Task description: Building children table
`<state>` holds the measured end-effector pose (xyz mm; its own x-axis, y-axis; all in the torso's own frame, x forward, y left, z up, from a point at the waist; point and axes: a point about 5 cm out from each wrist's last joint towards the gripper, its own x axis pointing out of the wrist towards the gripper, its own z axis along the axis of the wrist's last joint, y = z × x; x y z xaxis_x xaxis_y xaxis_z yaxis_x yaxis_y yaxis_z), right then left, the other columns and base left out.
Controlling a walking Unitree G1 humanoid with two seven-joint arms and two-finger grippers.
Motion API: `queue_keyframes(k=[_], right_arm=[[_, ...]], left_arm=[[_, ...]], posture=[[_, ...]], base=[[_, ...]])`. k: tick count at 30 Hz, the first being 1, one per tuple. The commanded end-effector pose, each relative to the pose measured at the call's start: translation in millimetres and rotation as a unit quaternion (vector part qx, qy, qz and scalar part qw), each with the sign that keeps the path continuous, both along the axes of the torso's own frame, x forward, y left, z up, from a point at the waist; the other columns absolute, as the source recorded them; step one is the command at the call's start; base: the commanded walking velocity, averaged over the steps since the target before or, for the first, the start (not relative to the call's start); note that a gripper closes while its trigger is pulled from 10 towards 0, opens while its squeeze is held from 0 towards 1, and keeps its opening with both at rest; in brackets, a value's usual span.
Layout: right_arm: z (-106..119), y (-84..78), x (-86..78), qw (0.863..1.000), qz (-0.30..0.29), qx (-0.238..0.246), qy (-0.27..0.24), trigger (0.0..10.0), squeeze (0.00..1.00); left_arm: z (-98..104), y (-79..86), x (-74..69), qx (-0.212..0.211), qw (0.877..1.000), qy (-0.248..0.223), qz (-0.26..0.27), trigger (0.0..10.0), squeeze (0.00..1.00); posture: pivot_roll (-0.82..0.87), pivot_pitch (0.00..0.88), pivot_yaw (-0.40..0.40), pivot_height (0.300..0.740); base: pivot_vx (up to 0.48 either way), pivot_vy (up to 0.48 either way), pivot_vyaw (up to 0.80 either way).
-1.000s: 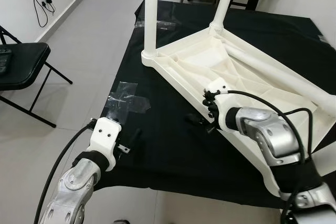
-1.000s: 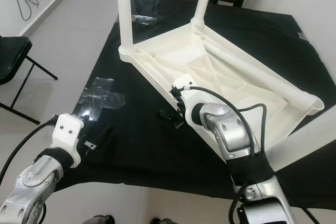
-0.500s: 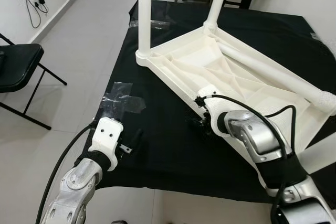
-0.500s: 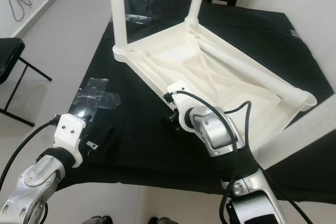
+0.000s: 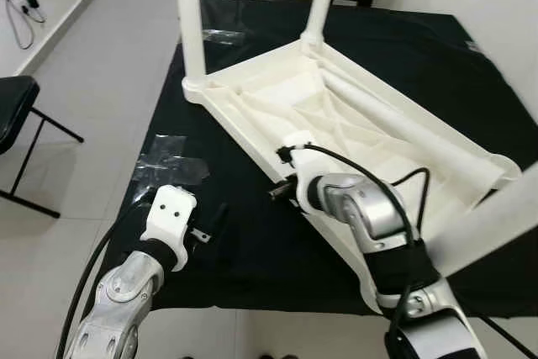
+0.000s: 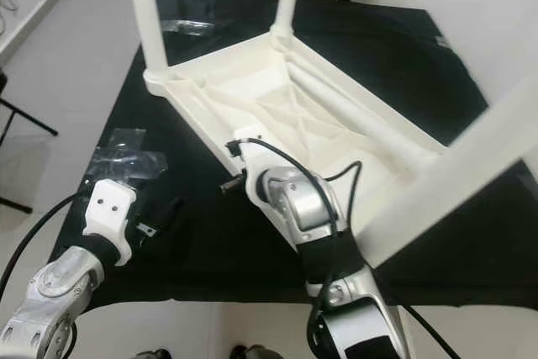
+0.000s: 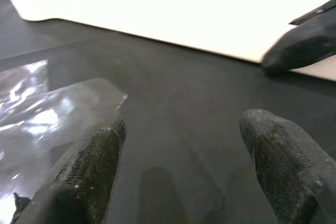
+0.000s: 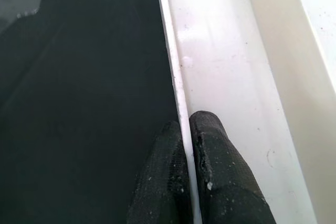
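Fingers of the right gripper are pressed together on the thin rim of the white children's table, one black pad on each side of that edge. Seen from the head cameras, the pinch sits at the middle of the frame, on the near long edge of the upturned tabletop. This table lies upside down on a black cloth spread over a work table, with two white legs standing up at the top of the frame and a blurred leg crossing the lower right. Left gripper hovers low over the cloth at lower left, its fingers spread with nothing between them. Beside it, crinkled strips of clear tape are stuck on the cloth, well apart from the table's rim. Open dark cloth runs between the two grippers. No writing can be read anywhere.
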<state>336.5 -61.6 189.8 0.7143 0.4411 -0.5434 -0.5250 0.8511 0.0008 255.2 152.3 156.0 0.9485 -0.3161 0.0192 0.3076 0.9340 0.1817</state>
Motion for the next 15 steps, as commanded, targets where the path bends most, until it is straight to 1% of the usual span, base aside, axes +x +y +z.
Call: queue_keyframes(k=[1,2,3,5,6,7,8,9,10,11,12,13,14,15], right_arm=[[2,25.9,-1.9,0.999,0.031,0.04,0.0,0.0,0.0],[6,36.2,2.1,0.998,0.018,0.056,-0.007,0.0,0.0],[6,36.2,2.1,0.998,0.018,0.056,-0.007,0.0,0.0],[12,50.9,7.2,0.996,-0.002,0.083,-0.023,0.0,0.0],[12,50.9,7.2,0.996,-0.002,0.083,-0.023,0.0,0.0],[15,58.7,9.6,0.993,-0.017,0.107,-0.039,10.0,0.0],[17,63.6,10.8,0.991,-0.028,0.123,-0.049,10.0,0.0],[20,67.7,12.4,0.989,-0.037,0.119,-0.073,10.0,0.0],[20,72.2,11.2,0.987,-0.027,0.142,-0.067,10.0,0.0],[20,72.2,11.2,0.987,-0.027,0.142,-0.067,10.0,0.0],[19,74.8,10.2,0.986,-0.018,0.157,-0.06,10.0,0.56],[19,74.8,10.2,0.986,-0.018,0.157,-0.06,10.0,0.56],[23,75.4,9.6,0.982,-0.012,0.173,-0.073,10.0,1.0],[27,74.1,8.6,0.977,-0.007,0.195,-0.086,10.0,1.0]], left_arm=[[-3,-1.5,-1.8,0.005,1.0,0.007,-0.002,10.0,0.0],[-2,-1.7,-1.7,0.006,1.0,0.006,-0.002,10.0,0.0],[-2,-1.7,-1.7,0.006,1.0,0.006,-0.002,10.0,0.0],[-2,-2.2,-1.5,0.006,1.0,0.006,-0.002,10.0,0.0],[-2,-2.2,-1.5,0.006,1.0,0.006,-0.002,10.0,0.0],[-2,-2.6,-1.4,0.007,1.0,0.005,-0.002,10.0,0.0],[-1,-2.8,-1.3,0.007,1.0,0.005,-0.001,10.0,0.0],[-1,-2.8,-1.1,0.008,1.0,0.005,0.0,10.0,0.0],[-1,-2.7,-1.0,0.008,1.0,0.005,0.0,10.0,0.0],[-1,-2.7,-1.0,0.008,1.0,0.005,0.0,10.0,0.0],[-1,-2.7,-0.9,0.008,1.0,0.004,0.001,10.0,0.0],[-1,-2.7,-0.9,0.008,1.0,0.004,0.001,10.0,0.0],[-1,-2.3,-0.9,0.008,1.0,0.004,0.002,10.0,0.0],[-1,-1.8,-0.8,0.009,1.0,0.004,0.004,10.0,0.0]], posture=[[0.09,0.22,-0.149,0.74],[0.1,0.219,-0.149,0.74],[0.1,0.219,-0.149,0.74],[0.1,0.219,-0.149,0.74],[0.1,0.219,-0.149,0.74],[0.11,0.219,-0.149,0.74],[0.11,0.219,-0.149,0.74],[0.11,0.219,-0.15,0.74],[0.11,0.219,-0.151,0.74],[0.11,0.219,-0.151,0.74],[0.11,0.219,-0.151,0.74],[0.11,0.219,-0.151,0.74],[0.11,0.219,-0.153,0.74],[0.11,0.219,-0.151,0.74]], base=[[0.0,0.0,0.0],[0.0,0.0,0.0],[0.0,0.0,0.0],[0.0,0.0,0.0],[0.0,0.0,0.0],[0.0,0.0,0.0],[0.0,0.0,0.0],[0.0,0.0,0.0],[0.0,0.0,0.0],[0.0,0.0,0.0],[0.0,0.0,0.0],[0.0,0.0,0.0],[0.0,0.0,0.0],[0.0,0.0,0.0]])
